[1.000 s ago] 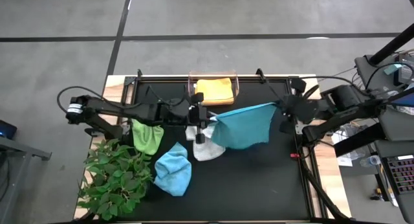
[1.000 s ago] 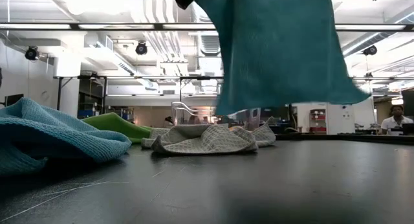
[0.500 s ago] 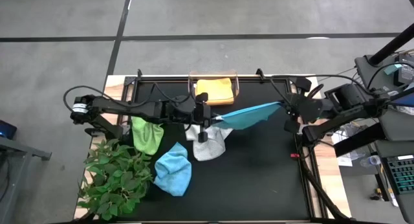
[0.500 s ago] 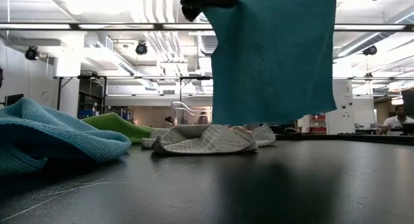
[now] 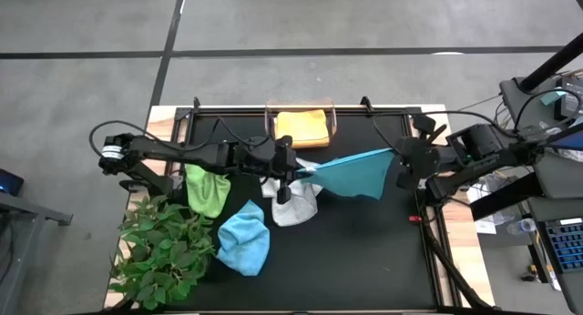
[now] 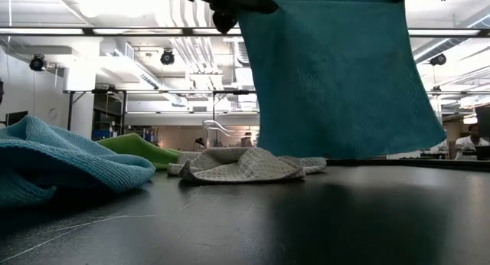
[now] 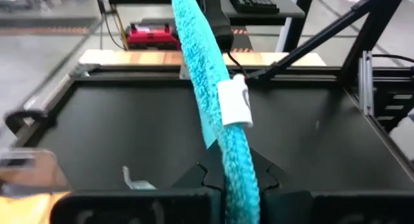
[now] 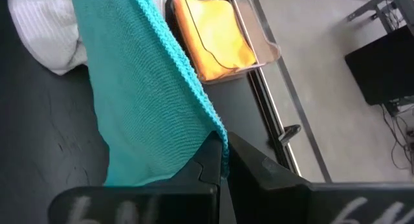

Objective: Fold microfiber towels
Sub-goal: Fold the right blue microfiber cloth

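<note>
Where closest to the low camera, at lower left of that view: light blue towel (image 6: pixel 69 161), heaped and unfolded, parked clear of the work zone. Next back, filling upper centre: teal towel (image 6: pixel 337 73), hung as a flat sheet over the black mat (image 5: pixel 364 260), lower edge free. Clamped at one top corner by left gripper (image 5: pixel 296 167), at the other by right gripper (image 5: pixel 398 157), both pinched tight on the hem. So held to pull out wrinkles and square the edge, probably ahead of laying down. Behind, at centre: grey-white towel (image 6: pixel 241 165) and lime green towel (image 6: pixel 138 148), crumpled, not yet folded. Farthest, top centre of high view: yellow-orange towel (image 5: pixel 302 127), folded inside clear bin (image 5: pixel 332 124), apparently stored as finished.
</note>
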Available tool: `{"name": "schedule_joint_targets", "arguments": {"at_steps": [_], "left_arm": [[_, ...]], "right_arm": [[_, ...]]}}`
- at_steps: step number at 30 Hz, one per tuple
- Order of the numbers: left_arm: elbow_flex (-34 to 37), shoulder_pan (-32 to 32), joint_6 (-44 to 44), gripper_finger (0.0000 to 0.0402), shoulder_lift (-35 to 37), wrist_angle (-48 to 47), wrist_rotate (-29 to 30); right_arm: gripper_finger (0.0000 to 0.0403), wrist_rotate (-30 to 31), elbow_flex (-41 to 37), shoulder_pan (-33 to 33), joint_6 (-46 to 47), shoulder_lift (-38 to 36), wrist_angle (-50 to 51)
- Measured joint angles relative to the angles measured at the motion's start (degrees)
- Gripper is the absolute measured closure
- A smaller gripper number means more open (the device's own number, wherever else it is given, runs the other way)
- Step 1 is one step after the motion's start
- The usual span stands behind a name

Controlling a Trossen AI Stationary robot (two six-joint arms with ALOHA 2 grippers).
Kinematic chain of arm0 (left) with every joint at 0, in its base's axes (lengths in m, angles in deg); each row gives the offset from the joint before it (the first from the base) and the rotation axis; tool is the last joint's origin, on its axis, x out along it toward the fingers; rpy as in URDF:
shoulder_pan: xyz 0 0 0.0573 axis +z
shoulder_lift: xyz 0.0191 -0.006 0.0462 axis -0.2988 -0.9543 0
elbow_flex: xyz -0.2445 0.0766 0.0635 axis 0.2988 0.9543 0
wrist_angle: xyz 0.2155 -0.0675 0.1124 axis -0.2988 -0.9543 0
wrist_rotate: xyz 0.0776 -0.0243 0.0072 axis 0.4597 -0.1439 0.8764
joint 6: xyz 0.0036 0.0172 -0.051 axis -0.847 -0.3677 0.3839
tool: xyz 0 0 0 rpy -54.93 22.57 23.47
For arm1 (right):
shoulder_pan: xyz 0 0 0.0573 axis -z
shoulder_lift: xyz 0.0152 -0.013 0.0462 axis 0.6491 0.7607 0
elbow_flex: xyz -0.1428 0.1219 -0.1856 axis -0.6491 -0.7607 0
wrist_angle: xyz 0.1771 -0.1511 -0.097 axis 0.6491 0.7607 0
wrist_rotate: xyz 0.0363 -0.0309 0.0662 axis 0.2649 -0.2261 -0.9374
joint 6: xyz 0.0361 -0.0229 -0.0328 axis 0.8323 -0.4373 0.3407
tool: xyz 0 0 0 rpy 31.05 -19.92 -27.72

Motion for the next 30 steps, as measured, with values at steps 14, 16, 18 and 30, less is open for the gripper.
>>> {"name": "schedule_joint_targets", "arguments": {"at_steps": [14,16,18,30], "left_arm": [[-2.5,0.9,-3.2,0.0401,0.1,-0.5,-0.4],[-2.5,0.3,-3.0,0.0401,-0.3,-0.5,-0.8],[-2.3,-0.7,-2.2,0.0401,-1.0,-0.7,-1.7],[-2.1,-10.5,7.3,0.0401,-7.7,-0.6,-5.8]], "right_arm": [[0.0394,0.2,-0.2,0.0,-1.5,-1.1,0.2],[0.0394,-1.9,-0.2,0.0,-0.8,-1.3,0.2],[0.0394,-4.4,-0.2,-0.1,-0.2,-1.6,0.2],[0.0394,-27.6,-8.5,-6.8,7.3,-1.6,-7.3]]}}
